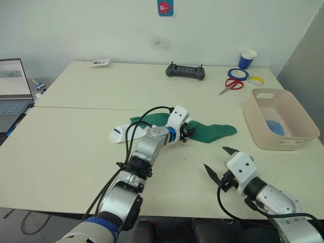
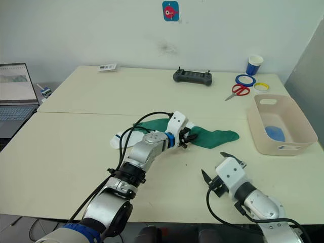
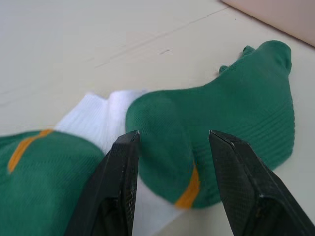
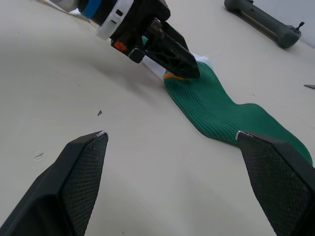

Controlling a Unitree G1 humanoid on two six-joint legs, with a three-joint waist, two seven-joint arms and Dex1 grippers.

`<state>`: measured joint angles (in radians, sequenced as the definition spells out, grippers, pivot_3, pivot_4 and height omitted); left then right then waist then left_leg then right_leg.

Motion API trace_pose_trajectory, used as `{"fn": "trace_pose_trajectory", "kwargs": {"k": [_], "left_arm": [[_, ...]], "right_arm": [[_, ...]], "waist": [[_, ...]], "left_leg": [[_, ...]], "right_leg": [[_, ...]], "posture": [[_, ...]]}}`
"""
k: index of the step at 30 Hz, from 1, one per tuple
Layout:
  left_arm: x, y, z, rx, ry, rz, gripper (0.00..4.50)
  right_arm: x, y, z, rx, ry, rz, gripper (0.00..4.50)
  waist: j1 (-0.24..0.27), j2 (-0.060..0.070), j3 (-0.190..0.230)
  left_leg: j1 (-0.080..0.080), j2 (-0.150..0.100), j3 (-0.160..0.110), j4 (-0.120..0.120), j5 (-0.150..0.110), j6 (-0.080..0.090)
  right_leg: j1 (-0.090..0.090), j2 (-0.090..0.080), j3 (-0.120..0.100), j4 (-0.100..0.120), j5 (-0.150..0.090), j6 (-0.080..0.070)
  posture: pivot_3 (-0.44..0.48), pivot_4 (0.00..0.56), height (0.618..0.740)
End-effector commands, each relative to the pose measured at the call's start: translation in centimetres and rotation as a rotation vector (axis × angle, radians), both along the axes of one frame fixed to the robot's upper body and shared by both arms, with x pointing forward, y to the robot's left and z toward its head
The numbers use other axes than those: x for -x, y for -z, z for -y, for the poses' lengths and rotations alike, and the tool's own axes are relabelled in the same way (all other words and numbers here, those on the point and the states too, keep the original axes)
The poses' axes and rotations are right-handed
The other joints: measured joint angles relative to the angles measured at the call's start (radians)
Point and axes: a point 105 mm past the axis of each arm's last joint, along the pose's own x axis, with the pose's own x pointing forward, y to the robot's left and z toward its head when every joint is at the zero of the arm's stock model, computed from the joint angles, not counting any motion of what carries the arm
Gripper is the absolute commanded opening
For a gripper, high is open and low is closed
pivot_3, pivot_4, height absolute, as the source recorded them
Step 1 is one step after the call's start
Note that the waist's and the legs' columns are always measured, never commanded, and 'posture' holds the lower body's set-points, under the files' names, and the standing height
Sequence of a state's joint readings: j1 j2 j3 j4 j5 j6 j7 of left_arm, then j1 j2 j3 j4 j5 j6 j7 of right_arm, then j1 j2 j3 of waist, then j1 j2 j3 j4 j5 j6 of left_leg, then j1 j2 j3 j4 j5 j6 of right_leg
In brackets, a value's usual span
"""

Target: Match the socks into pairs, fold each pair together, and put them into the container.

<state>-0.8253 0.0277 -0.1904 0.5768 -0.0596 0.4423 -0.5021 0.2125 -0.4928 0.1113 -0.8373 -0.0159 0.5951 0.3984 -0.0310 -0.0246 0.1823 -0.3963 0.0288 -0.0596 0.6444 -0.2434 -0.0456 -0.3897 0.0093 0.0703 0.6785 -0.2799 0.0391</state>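
Note:
Two dark green socks lie mid-table: one (image 1: 215, 130) stretches to the right, the other (image 1: 152, 120) is partly under my left arm. A white sock (image 1: 118, 134) with a dark stripe lies to their left, and white fabric (image 3: 101, 123) shows between the green ones. My left gripper (image 3: 174, 137) is open, its fingers straddling the orange-striped cuff of the right green sock (image 3: 221, 113). My right gripper (image 1: 215, 158) hovers open near the front edge, apart from the socks, with nothing between its fingers. The beige-pink container (image 1: 258, 131) stands at the right with a light blue sock (image 1: 276, 126) inside.
At the back right lie red scissors (image 1: 232, 85), a blue tape roll (image 1: 237, 74), a yellow ring (image 1: 255, 80) and a blue-and-white cup (image 1: 247, 58). A dark controller (image 1: 186, 71) rests at the back centre, a card (image 1: 100, 63) at the back left. A laptop (image 1: 12, 88) stands far left.

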Motion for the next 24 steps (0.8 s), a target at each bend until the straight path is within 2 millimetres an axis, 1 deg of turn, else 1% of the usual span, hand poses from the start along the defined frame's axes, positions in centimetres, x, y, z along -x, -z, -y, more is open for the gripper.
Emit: {"fn": "trace_pose_trajectory", "kwargs": {"k": [1, 4, 7, 9, 10, 14, 18, 22, 24], "left_arm": [[-0.5, -0.1, 0.5, -0.018, -0.009, 0.028, 2.3], [-0.5, 0.2, 0.6, -0.023, -0.011, 0.021, 1.74], [-0.6, 0.3, 0.6, -0.015, -0.018, 0.01, 0.89], [-0.5, 0.4, 0.6, -0.01, -0.017, 0.009, 0.23], [-0.5, 0.3, 0.5, -0.004, -0.017, 0.008, 0.08], [-0.3, -0.2, 0.6, 0.026, -0.012, 0.021, 0.08], [0.3, -1.9, 0.8, 0.063, 0.02, 0.08, 0.08], [2.4, -4.9, 0.3, 0.174, 0.102, 0.09, 0.08], [3.8, -5.8, -0.4, 0.222, 0.147, 0.056, 0.08]], "right_arm": [[0.2, -0.7, -0.3, -0.004, -0.01, 0.035, 4.5], [0.3, -0.5, -0.3, -0.003, -0.007, 0.031, 4.5], [0.3, -0.4, -0.2, -0.003, -0.005, 0.028, 4.5], [0.3, -0.3, -0.2, -0.004, -0.003, 0.026, 4.5], [0.3, -0.3, -0.2, -0.004, -0.003, 0.025, 4.5], [0.3, -0.2, -0.1, -0.001, -0.003, 0.026, 4.5], [0.3, -0.2, 0.0, 0.002, -0.005, 0.028, 4.5], [0.5, -0.2, 0.2, 0.008, -0.001, 0.028, 4.5], [0.6, -0.2, 0.3, 0.009, 0.001, 0.027, 4.5]], "waist": [[-0.001, 0.0, 0.0], [-0.001, 0.0, 0.0], [-0.001, 0.0, 0.0], [-0.001, 0.0, 0.0], [0.0, 0.0, 0.0], [-0.001, 0.0, 0.0], [-0.001, 0.0, 0.0], [-0.002, 0.0, 0.0], [-0.001, 0.0, 0.0]], "left_leg": [[0.0, 0.0, 0.0, 0.0, 0.0, 0.0], [0.0, 0.0, 0.0, 0.0, 0.0, 0.0], [0.0, 0.0, 0.0, 0.0, 0.0, 0.0], [0.0, 0.0, 0.0, 0.0, 0.0, 0.0], [0.0, 0.0, 0.0, 0.0, 0.0, 0.0], [0.0, 0.0, 0.0, 0.0, 0.0, 0.0], [0.0, 0.0, 0.0, 0.0, 0.0, 0.0], [0.0, 0.0, 0.0, 0.0, 0.0, 0.0], [0.0, 0.001, 0.0, -0.001, 0.0, 0.0]], "right_leg": [[0.0, 0.0, 0.0, 0.0, 0.0, 0.0], [0.0, 0.0, 0.0, 0.0, 0.0, 0.0], [0.0, 0.0, 0.0, 0.0, 0.0, 0.0], [0.0, 0.0, 0.0, 0.0, 0.0, 0.0], [0.0, 0.0, 0.0, 0.0, 0.0, 0.0], [0.0, 0.0, 0.0, 0.0, 0.0, 0.0], [0.0, 0.0, 0.0, 0.0, 0.0, 0.0], [0.0, 0.0, 0.0, 0.0, 0.0, 0.0], [0.0, 0.0, 0.0, 0.0, 0.0, 0.0]], "posture": [[0.0, 0.15, 0.74], [0.0, 0.15, 0.74], [0.0, 0.15, 0.74], [0.0, 0.15, 0.74], [0.0, 0.15, 0.74], [0.0, 0.15, 0.74], [0.0, 0.15, 0.74], [0.0, 0.15, 0.74], [0.0, 0.15, 0.74]]}}
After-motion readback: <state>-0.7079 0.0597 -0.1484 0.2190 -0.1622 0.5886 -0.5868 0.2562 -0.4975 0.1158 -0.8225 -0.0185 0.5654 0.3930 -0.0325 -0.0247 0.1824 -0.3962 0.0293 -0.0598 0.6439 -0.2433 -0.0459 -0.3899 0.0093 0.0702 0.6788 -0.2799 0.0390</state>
